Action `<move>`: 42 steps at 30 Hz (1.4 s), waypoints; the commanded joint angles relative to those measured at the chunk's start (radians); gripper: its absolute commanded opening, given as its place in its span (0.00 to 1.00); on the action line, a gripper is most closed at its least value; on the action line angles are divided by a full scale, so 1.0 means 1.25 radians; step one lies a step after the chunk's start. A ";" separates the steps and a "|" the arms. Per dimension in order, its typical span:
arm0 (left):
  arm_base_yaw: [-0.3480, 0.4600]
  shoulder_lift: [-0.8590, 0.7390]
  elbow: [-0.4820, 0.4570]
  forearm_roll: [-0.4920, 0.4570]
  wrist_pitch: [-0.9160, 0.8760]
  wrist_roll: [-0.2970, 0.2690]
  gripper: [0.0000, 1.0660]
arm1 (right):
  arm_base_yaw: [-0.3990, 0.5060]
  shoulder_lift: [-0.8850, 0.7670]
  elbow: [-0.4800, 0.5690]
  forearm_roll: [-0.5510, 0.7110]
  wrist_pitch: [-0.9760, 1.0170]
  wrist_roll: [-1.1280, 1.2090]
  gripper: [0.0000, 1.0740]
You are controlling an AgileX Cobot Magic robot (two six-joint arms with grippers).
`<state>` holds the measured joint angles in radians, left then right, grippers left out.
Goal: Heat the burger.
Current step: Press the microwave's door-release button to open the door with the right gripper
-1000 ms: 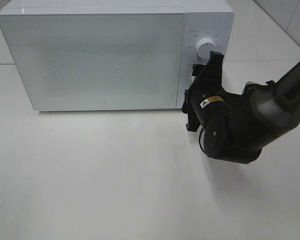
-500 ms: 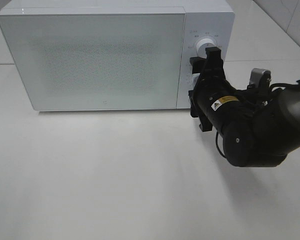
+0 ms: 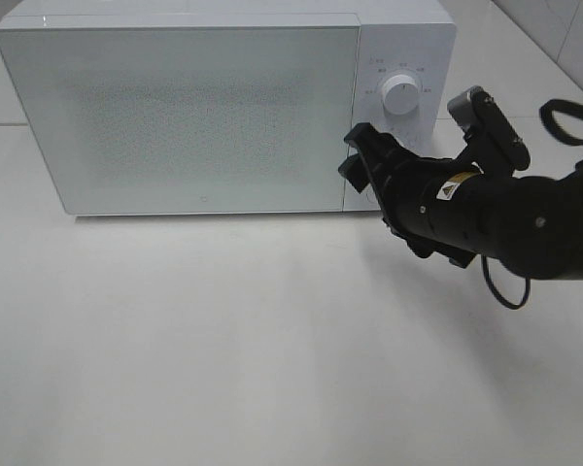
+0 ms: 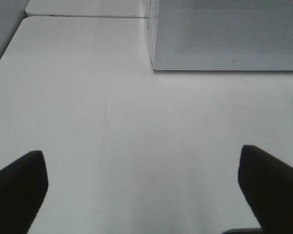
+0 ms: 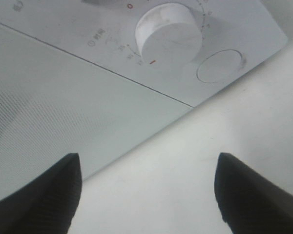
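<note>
Microwave (image 3: 194, 107) shut, burger unseen, left claw (image 4: 144, 180) and right claw (image 3: 355, 153) both gaping empty, right one near the dial (image 5: 170, 36), so probably just the timer's left.

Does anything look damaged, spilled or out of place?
Nothing stands out. The microwave looks intact with its door shut, the table shows no spill, and the right hand hovers open near a knob.

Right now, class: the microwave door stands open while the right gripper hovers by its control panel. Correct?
No. The microwave door is shut, flush with the front, as the exterior high view shows. The right gripper does hover by the control panel.
</note>
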<state>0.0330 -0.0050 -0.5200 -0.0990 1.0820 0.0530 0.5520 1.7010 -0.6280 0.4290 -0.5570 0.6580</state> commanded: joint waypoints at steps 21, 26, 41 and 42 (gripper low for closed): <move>0.000 -0.018 0.002 -0.002 -0.010 0.000 0.92 | -0.132 -0.235 -0.079 -0.172 0.745 -0.508 0.67; 0.000 -0.018 0.002 -0.002 -0.010 0.000 0.92 | -0.132 -0.334 -0.079 -0.182 0.835 -0.508 0.67; 0.000 -0.018 0.002 -0.002 -0.010 0.000 0.92 | -0.161 -0.686 -0.066 -0.201 1.038 -0.514 0.73; 0.000 -0.018 0.002 -0.002 -0.010 0.000 0.92 | -0.161 -0.686 -0.066 -0.201 1.038 -0.514 0.73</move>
<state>0.0330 -0.0050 -0.5200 -0.0990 1.0820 0.0530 0.3700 0.8830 -0.7160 0.1860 0.7090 0.0280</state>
